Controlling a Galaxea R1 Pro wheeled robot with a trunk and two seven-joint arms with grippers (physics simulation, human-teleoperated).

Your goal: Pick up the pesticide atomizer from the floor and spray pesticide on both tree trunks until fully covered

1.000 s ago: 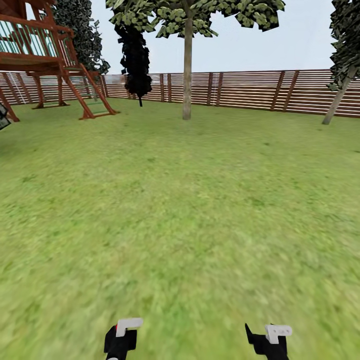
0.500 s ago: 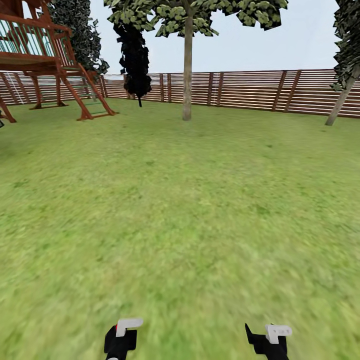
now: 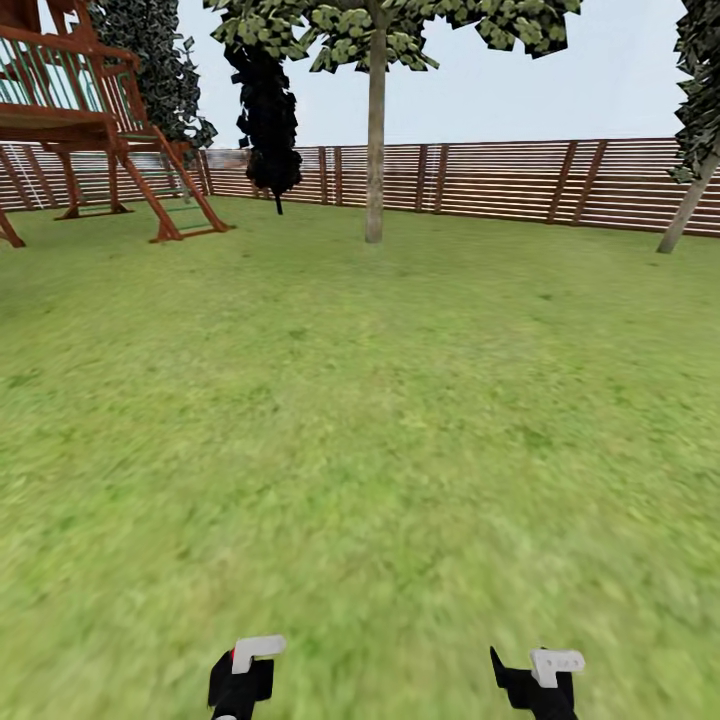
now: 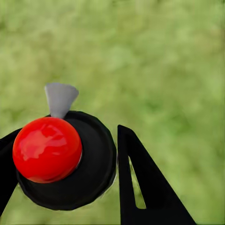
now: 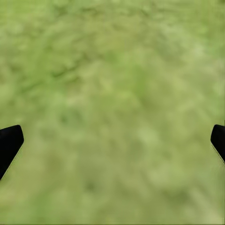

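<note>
Atomizer [image 4: 65, 159] black-bodied, red-capped, clamped in left pincer [image 3: 243, 668]. Right pincer [image 3: 540, 672] spread, empty. Two trunks: 12 o'clock [image 3: 375, 140], 2 o'clock [image 3: 688, 205]. Grass lawn [image 3: 360, 430], slat fence [image 3: 520, 182].

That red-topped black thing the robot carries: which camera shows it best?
The left wrist view: the pesticide atomizer sits close up between the left gripper's fingers, seen from its red top. The head view catches a red sliver at that gripper.

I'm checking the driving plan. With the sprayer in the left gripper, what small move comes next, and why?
Probably roll the base straight ahead toward the tree trunk. The pesticide atomizer sits between the left gripper's fingers, yet that trunk stands far off across the lawn by the fence, likely too distant for spraying.
</note>
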